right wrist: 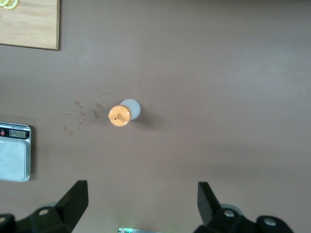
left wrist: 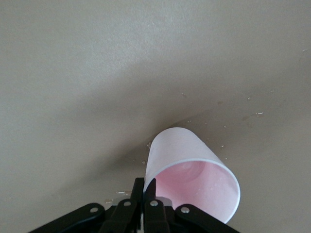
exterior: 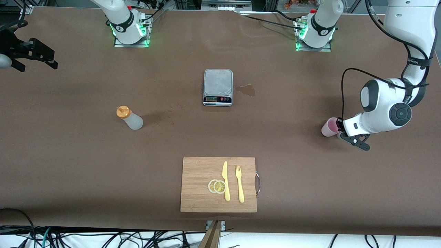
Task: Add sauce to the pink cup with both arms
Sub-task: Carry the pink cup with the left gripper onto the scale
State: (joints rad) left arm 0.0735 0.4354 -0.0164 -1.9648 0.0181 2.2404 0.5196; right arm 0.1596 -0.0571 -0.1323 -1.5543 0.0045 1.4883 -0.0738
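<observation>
You will find the pink cup (exterior: 330, 126) toward the left arm's end of the table, tilted, its rim pinched by the left gripper (exterior: 340, 128), whose arm bends low over the table. The sauce (exterior: 130, 118) stands upright toward the right arm's end, untouched. The right gripper (exterior: 32, 55) waits raised over that table end, fingers (right wrist: 75, 200) spread wide.
</observation>
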